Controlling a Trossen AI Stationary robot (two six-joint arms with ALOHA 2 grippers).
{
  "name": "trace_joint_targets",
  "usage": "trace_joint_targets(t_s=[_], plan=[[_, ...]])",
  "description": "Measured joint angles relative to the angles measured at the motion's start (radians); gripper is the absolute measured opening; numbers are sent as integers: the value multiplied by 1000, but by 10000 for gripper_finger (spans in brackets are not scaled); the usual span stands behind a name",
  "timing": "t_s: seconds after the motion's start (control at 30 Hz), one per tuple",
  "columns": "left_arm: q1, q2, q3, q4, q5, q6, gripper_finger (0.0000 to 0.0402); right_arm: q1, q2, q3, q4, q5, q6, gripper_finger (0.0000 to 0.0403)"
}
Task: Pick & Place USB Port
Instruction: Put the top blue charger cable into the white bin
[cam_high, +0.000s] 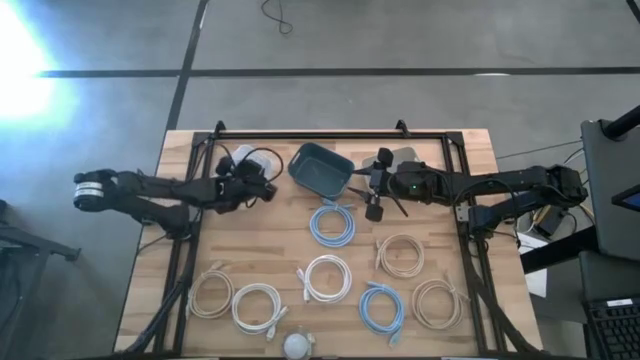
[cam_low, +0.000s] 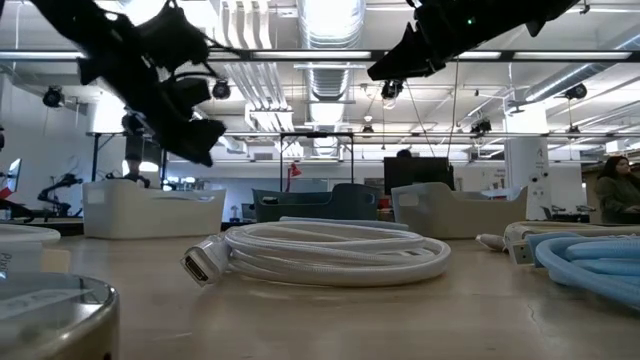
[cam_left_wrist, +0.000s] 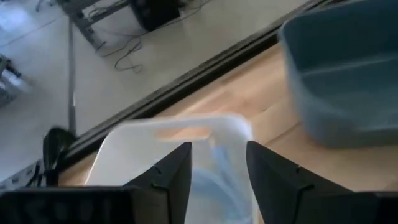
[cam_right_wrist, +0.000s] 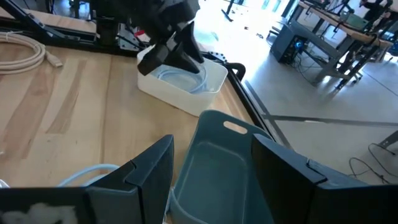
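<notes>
White coiled cable (cam_low: 330, 252) lies nearest the low camera, flat on the wooden table (cam_high: 270, 240), its connector end pointing toward the table's left edge. More coils, white, beige and light blue, are spread over the near half; a light blue coiled cable (cam_high: 331, 224) lies mid-table. At the far edge, a white bin (cam_high: 256, 162) holding a pale blue cable stands beside a dark teal bin (cam_high: 320, 168). Left gripper (cam_high: 262, 188) hovers over the white bin, fingers parted, empty. Right gripper (cam_high: 365, 190) hovers just beside the teal bin, fingers parted, empty. Grey concrete floor surrounds the table; workbenches fill the room behind.
</notes>
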Motion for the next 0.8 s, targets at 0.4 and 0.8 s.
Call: trace_joint_targets(t_s=[0.4, 0.8], plan=[[-33, 12, 123, 39, 499, 87, 161, 0, 0, 0, -61, -6, 41, 210], [-135, 59, 100, 98, 576, 114, 161, 9, 108, 0, -93, -312, 137, 210]])
